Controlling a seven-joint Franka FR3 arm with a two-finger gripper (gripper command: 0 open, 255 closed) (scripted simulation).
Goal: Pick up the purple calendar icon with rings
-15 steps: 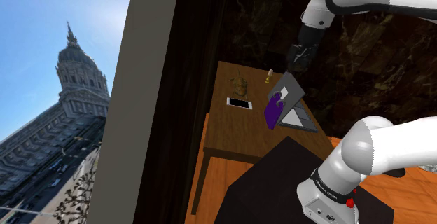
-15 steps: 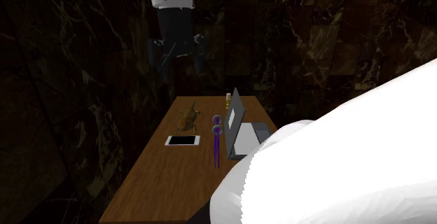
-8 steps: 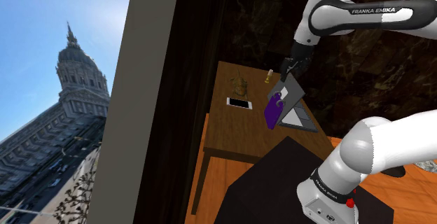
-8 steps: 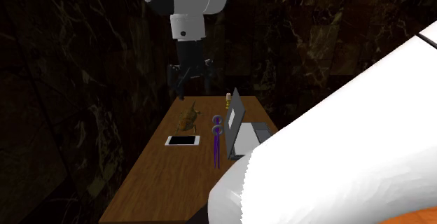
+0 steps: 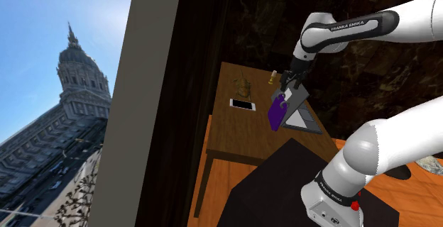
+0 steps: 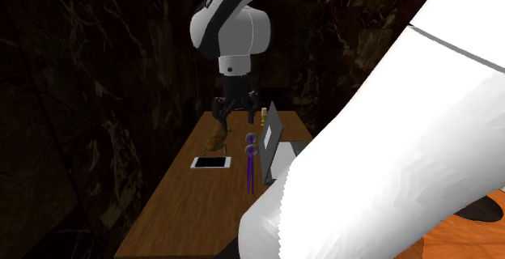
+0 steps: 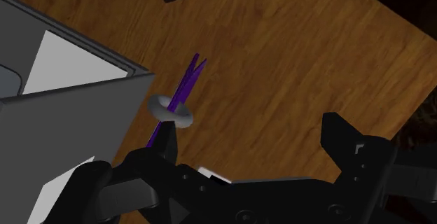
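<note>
Your arm has come down since a second ago. The gripper (image 5: 287, 85) now hangs just above the wooden table (image 5: 241, 135), its fingers wide apart and holding nothing. From the shoulder view's left you see a white phone (image 5: 242, 104), then the purple calendar (image 5: 276, 112) standing up, right beside the grey laptop (image 5: 301, 121).

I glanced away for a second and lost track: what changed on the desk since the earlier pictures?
The black two-finger pincer came down toward the upright purple calendar with rings, fingers open, grasping nothing. The calendar, the grey open laptop beside it, the white phone and the golden figurine stayed put.
</note>
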